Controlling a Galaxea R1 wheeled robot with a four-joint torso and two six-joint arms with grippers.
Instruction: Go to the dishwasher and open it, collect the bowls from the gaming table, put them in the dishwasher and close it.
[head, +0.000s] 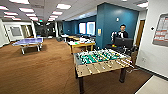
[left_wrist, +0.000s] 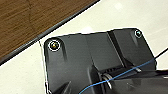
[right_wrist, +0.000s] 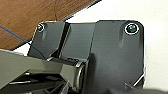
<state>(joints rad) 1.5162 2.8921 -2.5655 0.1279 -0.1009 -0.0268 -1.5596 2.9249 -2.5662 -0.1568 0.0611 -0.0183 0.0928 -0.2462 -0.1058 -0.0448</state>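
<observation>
The dishwasher is out of view, and I can make out no bowls from here. A table-football table (head: 100, 58) with a green field and rods stands close ahead, right of centre. Behind it a light-topped table on pale wooden legs (head: 81, 44) carries small things too blurred to name; I cannot tell whether it is the gaming table. In both wrist views my own dark plates (left_wrist: 100, 57) (right_wrist: 112, 55) hang over the seam between brown floor (left_wrist: 30, 20) and white floor (right_wrist: 150, 15).
A blue ping-pong table (head: 28, 42) stands far left on the wide brown floor (head: 42, 70). A person (head: 122, 32) stands behind a dark monitor (head: 123, 42) by the teal wall (head: 112, 20). A white wall (head: 155, 52) and pale floor (head: 155, 86) lie to the right.
</observation>
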